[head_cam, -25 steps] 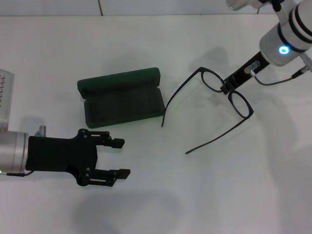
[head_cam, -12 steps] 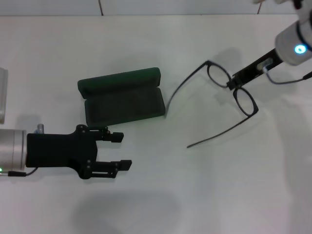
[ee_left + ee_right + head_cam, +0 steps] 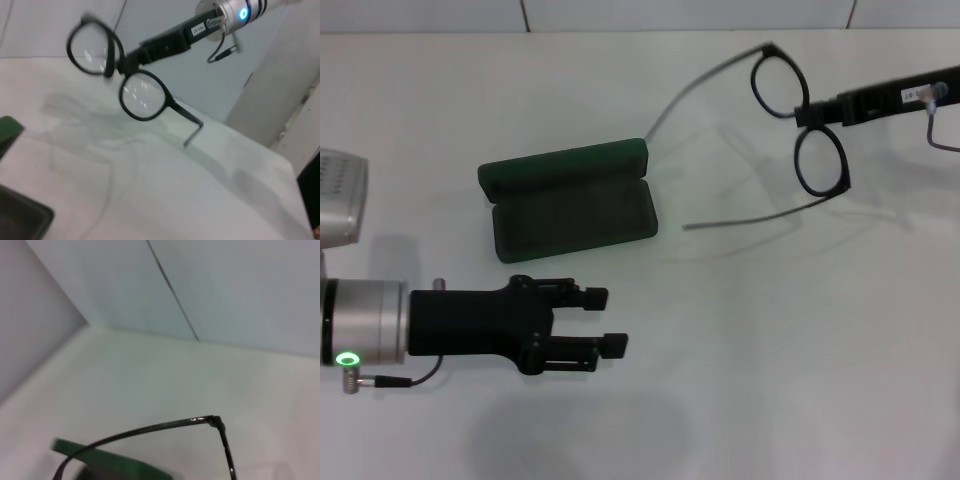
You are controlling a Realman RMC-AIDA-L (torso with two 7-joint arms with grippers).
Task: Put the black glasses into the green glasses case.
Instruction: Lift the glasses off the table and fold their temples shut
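Black and slim, the right end effector is pinching the glasses at the bridge, fingers pressed together on the frame between the two lenses. It is carrying them in the air at the far right of the scene, clear of the surface; the left wrist view shows them hanging well above their own shadow. The front of the frame is lying roughly far-to-near, one lens beyond the grip and one nearer the robot. Both temple arms are unfolded and trailing away from the end effector toward the robot's left, the far one reaching toward the case's lid, the near one ending just short of the case's right end.

That is the relation the coming move seems to turn on: the case is lying open on the surface to the left of the glasses, its long axis running left to right, lid hinged back on the far side, lined tray facing up. The spread temples look wider than the tray, so a straight drop seems unlikely to seat them.

Nearer the robot than the case, the left end effector is hovering with its fingers spread, holding nothing.
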